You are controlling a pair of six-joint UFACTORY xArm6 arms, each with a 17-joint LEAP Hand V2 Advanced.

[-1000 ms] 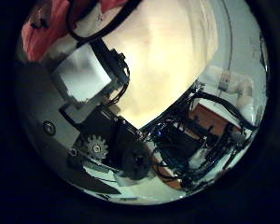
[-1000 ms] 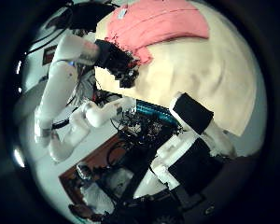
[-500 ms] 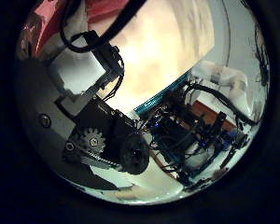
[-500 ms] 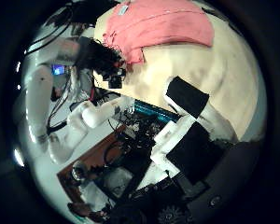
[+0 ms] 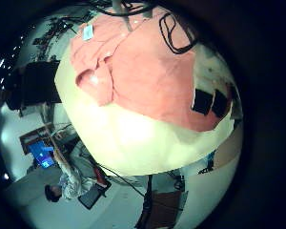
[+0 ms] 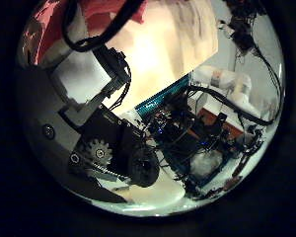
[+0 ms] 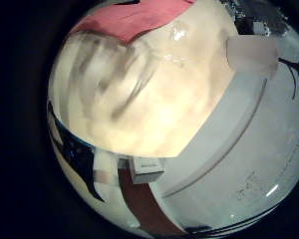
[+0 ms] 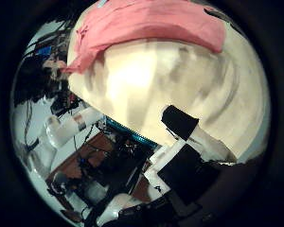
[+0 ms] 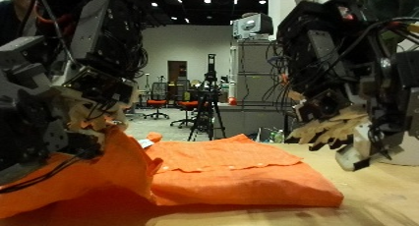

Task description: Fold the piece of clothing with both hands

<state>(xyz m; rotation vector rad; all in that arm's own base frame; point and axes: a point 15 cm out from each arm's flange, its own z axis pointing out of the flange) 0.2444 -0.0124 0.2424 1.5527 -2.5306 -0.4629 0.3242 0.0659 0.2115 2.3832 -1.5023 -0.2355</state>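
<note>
An orange garment [image 9: 236, 172] lies spread on the pale table [image 9: 380, 201], bunched higher under my left hand [image 9: 59, 98]. That hand hovers just above the bunched part with relaxed fingers and holds nothing. My right hand [image 9: 334, 84] hangs above the garment's other end, fingers stretched downward, clear of the cloth. The left little finger side palm view shows the whole garment [image 5: 143, 72] from well above, with one flap folded over. The right thumb side palm view has the garment [image 8: 147, 24] at the table's far side.
The table's edge [image 8: 133, 132] runs close below the right palm, with racks of electronics [image 6: 197, 148] and cabling beyond it. Behind the table stand a tripod [image 9: 209, 98] and a tall cabinet [image 9: 256, 88].
The right palm camera has swung. The garment now fills more of the right thumb side view, and the white arm seen at its corner earlier has left that view.
</note>
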